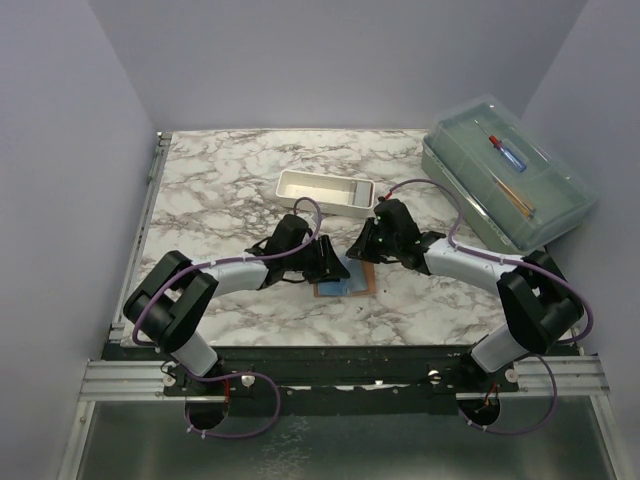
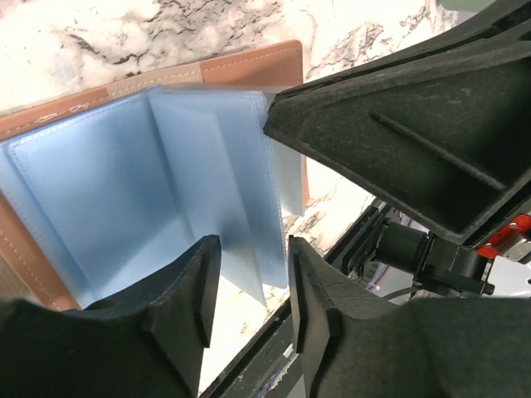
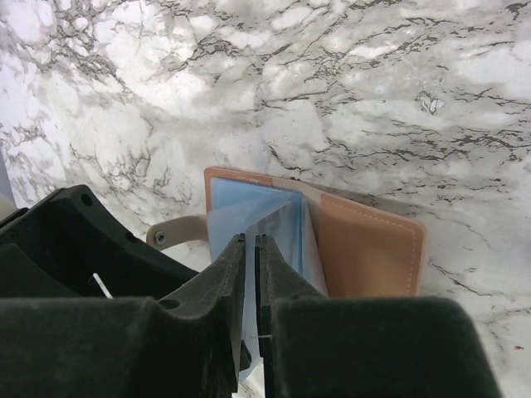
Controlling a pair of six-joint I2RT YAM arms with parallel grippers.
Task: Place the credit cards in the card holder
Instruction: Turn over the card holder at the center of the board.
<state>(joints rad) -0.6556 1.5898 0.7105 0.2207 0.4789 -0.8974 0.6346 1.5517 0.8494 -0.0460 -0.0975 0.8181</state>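
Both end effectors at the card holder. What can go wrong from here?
1. Right end effector is pinched on a pale blue sheet near its edge; it may slip or bend.
2. Left end effector is open, holding nothing; the card holder may drag.
3. Both sit close; collision possible.

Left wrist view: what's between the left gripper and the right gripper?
The open card holder: its pale blue leaves stand between the left gripper and the right gripper, whose tip pinches a leaf's edge; shows in the left wrist view.
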